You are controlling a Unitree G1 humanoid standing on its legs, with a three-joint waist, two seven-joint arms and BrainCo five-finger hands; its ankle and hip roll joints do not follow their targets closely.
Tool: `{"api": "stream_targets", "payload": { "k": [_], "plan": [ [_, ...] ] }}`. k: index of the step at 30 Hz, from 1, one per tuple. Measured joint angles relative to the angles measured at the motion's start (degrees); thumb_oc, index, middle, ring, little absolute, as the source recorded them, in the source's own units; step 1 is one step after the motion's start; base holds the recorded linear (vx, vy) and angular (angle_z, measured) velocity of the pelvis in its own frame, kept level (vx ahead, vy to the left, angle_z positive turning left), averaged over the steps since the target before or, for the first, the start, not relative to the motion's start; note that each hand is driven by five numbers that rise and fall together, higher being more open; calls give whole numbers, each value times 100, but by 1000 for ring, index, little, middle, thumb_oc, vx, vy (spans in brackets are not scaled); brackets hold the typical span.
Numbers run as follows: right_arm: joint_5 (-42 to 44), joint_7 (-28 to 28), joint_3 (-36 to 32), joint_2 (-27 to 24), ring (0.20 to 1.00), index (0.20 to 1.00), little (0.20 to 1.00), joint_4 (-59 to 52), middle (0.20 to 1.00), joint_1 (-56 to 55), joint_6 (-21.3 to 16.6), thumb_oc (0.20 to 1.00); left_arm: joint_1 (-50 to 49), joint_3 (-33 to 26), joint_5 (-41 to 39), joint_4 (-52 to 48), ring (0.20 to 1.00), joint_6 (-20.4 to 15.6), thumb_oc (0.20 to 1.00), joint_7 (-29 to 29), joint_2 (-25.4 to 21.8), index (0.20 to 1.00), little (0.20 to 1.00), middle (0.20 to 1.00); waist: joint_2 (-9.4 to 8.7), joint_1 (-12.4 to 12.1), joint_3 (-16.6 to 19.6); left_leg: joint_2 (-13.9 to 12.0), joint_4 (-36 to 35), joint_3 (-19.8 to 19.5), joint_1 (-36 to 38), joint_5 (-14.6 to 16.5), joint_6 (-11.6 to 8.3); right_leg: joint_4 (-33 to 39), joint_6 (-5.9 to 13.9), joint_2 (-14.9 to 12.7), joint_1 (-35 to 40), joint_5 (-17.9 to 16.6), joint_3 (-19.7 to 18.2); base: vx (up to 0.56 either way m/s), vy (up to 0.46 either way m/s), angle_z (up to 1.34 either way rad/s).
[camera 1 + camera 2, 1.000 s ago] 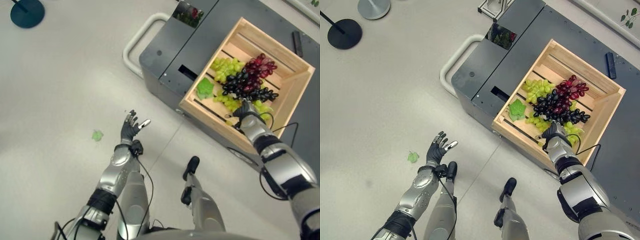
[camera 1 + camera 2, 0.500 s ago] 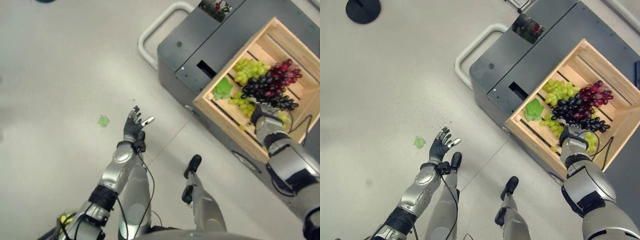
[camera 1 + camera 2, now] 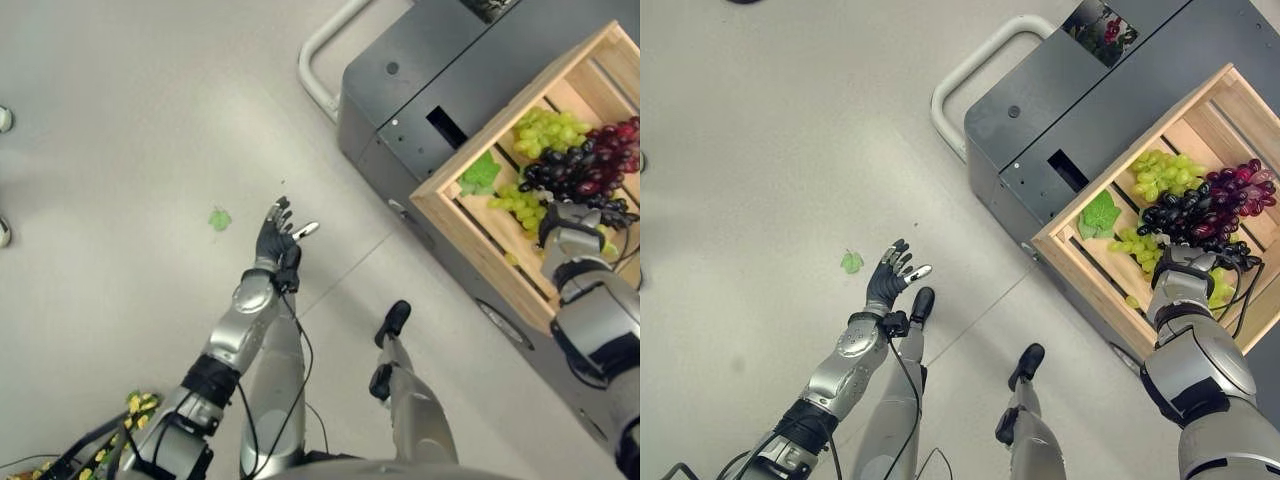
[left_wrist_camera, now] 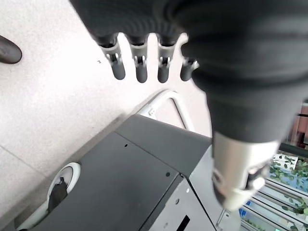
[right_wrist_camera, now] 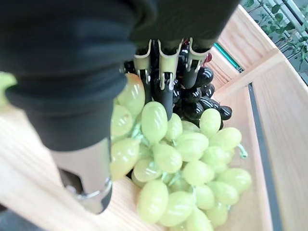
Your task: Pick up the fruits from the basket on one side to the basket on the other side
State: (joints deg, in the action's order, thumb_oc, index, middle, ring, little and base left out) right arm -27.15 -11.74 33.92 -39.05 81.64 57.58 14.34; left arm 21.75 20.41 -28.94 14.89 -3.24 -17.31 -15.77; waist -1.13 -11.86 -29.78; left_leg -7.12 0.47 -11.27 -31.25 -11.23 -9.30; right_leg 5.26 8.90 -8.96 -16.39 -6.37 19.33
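Pale grey floor [image 3: 760, 150] carries a dark grey cart [image 3: 1080, 120], and on the cart's near corner sits a wooden crate [image 3: 1070, 262] holding green, dark and red grape bunches. At the crate's near edge a green grape bunch [image 5: 187, 178] lies under the right hand [image 3: 1181, 277], whose straight fingers [image 5: 164, 86] rest on it without gripping. Well apart, the left hand [image 3: 888, 283] hovers over the floor with fingers spread, empty, beside a fallen green leaf [image 3: 851, 262].
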Motion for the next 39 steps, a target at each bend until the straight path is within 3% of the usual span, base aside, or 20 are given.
{"api": "stream_targets", "payload": {
  "k": [6,14,19,22,28,29,30,39],
  "plan": [
    [1122,-492,-663,-27,1000,1000,1000,11,1000,-13,16,1000,62,92,0,-3,1000,-1,1000,-72,-2,1000,1000,1000,14,-1,4,59,25,-93,-249,-27,22,0,35,0,-160,46,-26,0,0,9],
    [2060,-894,-1018,-8,1000,1000,1000,-64,1000,18,-65,1000,114,90,0,-10,1000,-9,1000,-202,-21,1000,1000,1000,35,5,0,109,28,-141,-562,-54,40,-1,38,-8,-440,57,-166,9,5,3],
    [3046,-1351,-1703,85,1000,1000,1000,-299,1000,-10,-195,1000,126,90,0,-11,1000,-12,1000,-310,1,1000,1000,1000,39,52,1,116,28,-138,-625,-55,40,-1,46,-14,-493,72,-179,4,-1,1],
    [3096,-1490,-1188,217,1000,1000,1000,-285,1000,130,-172,1000,155,112,-1,-2,1000,-14,1000,-395,-23,1000,1000,1000,39,193,1,118,28,-132,-655,-55,40,-1,49,-14,-518,75,-190,0,0,0],
    [2821,-1487,-943,206,1000,1000,1000,-214,1000,270,-157,1000,214,280,-1,-9,1000,-48,1000,-436,-12,1000,1000,1000,41,265,3,120,28,-124,-738,-61,48,-1,49,-11,-610,75,-253,21,-11,-2],
    [2781,-1481,-923,208,931,931,931,-184,931,300,-156,931,215,312,-1,-9,1000,-48,1000,-437,-21,1000,1000,1000,41,281,3,124,28,-127,-751,-62,49,-1,51,-11,-619,77,-254,6,-12,4],
    [2770,-1416,-863,210,200,200,200,-128,200,366,-141,200,218,317,-1,-9,1000,-48,1000,-442,-12,1000,1000,1000,37,298,7,127,28,-133,-769,-66,54,-1,53,-12,-632,78,-256,0,0,0],
    [2327,-1318,-841,-54,200,200,200,-12,200,536,-144,200,282,312,0,-24,1000,-95,1000,-522,-1,1000,1000,1000,44,298,25,164,32,-158,-1030,-150,80,-6,70,-2,-842,68,-346,12,-10,3]
  ]
}}
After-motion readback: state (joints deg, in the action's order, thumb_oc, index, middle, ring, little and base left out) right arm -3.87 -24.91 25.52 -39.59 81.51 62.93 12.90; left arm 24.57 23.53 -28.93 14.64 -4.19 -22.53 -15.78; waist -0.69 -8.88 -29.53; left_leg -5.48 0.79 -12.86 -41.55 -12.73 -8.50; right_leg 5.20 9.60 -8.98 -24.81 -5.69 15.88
